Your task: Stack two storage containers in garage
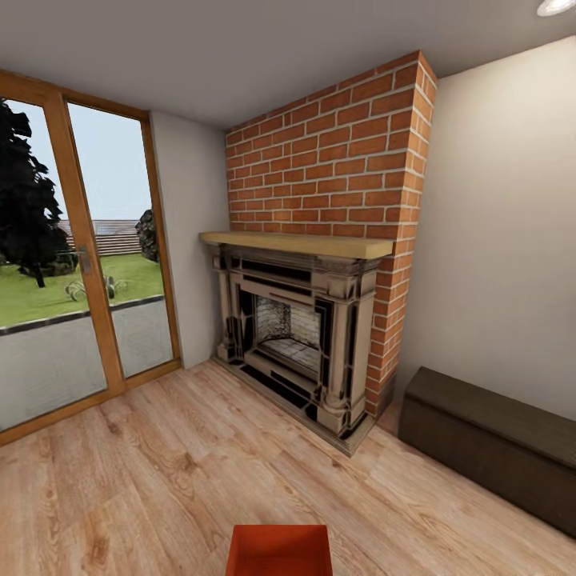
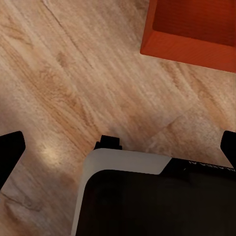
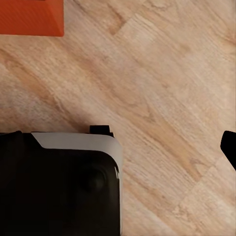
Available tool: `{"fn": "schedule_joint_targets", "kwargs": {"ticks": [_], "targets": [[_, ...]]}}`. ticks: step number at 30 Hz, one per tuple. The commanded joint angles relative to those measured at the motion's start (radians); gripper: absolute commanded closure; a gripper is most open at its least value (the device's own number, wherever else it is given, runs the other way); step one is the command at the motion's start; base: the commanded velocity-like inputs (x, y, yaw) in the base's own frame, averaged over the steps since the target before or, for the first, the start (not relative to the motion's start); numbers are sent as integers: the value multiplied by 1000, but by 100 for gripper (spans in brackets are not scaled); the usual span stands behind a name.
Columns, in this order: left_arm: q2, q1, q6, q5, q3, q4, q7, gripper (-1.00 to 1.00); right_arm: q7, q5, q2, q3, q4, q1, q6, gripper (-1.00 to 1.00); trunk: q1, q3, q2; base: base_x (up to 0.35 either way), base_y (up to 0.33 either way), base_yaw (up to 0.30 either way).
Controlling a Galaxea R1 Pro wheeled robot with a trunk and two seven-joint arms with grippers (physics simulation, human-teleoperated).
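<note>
Living room: light wood-plank floor (image 1: 160, 472), red brick fireplace (image 1: 320, 240) with a wooden mantel (image 1: 296, 242), glass patio doors (image 1: 80, 264) on the left, long low dark cabinet (image 1: 488, 440) against the right wall. One orange-red storage container (image 1: 278, 550) sits on the planks at the bottom edge of the head view, open top up; second container not seen. Robot base (image 2: 147, 196) dark with a white edge, just beside the container. Left gripper (image 2: 118, 152): fingers (image 2: 10, 150) spread wide, nothing held. Right gripper: one fingertip (image 3: 229, 145) showing, cannot tell its state.
</note>
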Motion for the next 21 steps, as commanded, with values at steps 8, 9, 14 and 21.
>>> {"fn": "schedule_joint_targets", "kwargs": {"ticks": [8,9,14,21], "targets": [[0,-1,-3,7,-9,0,2,-100,0,-4,3,9,3,-1,-9,-100,0,-1,-1,9,47,0],[0,-1,-3,7,-9,0,2,-100,0,-4,3,9,3,-1,-9,-100,0,-1,-1,85,241,0],[0,-1,-3,7,-9,0,2,-100,0,-5,3,8,3,-1,-10,-100,0,-1,-1,88,209,0],[0,-1,-3,7,-9,0,2,-100,-1,-12,5,2,3,-1,-10,-100,0,-1,-1,15,30,-38]]}}
